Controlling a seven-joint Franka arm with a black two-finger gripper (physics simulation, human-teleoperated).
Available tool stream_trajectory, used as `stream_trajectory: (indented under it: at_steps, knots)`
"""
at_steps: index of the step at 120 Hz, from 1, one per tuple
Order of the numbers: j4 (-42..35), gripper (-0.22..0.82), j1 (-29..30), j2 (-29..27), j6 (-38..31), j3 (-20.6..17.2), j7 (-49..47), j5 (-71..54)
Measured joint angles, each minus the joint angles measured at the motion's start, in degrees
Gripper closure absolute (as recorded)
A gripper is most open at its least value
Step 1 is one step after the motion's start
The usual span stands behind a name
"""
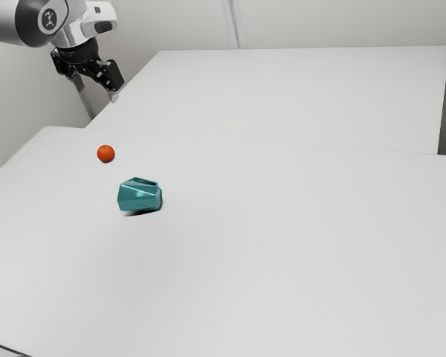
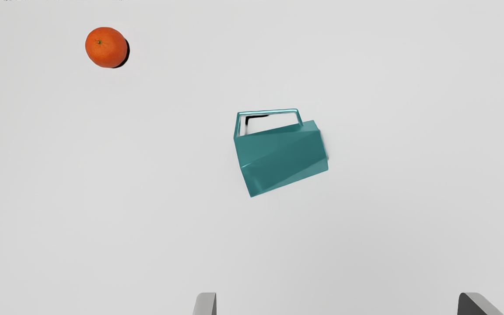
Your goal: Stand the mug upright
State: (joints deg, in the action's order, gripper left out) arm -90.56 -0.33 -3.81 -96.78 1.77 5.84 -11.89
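Mug (image 2: 281,155) lies sideways, its mouth unclear.

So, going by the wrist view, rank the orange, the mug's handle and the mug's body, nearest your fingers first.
1. Mug's body: on its side, between fingers and handle.
2. Handle: on the body's far side from the fingers.
3. Orange: apart, beyond the handle.
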Motion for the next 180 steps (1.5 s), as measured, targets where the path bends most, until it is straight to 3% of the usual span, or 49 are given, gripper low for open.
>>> stream_trajectory:
  at_steps: [40,56,82,93,139,180]
  knots:
    - [-1.0,0.0,0.2,0.2,-0.5,0.3,1.0,0.0]
    - [-1.9,0.0,3.3,1.2,-1.1,0.7,1.4,4.2]
    - [-1.7,0.0,14.4,9.7,-1.6,0.9,1.7,14.4]
    - [-1.5,0.0,16.5,13.0,-1.7,2.6,1.9,19.8]
    - [-1.1,0.0,20.6,26.3,-4.3,3.9,2.8,38.6]
    - [1.3,0.0,21.8,34.0,-5.9,4.3,5.3,45.2]
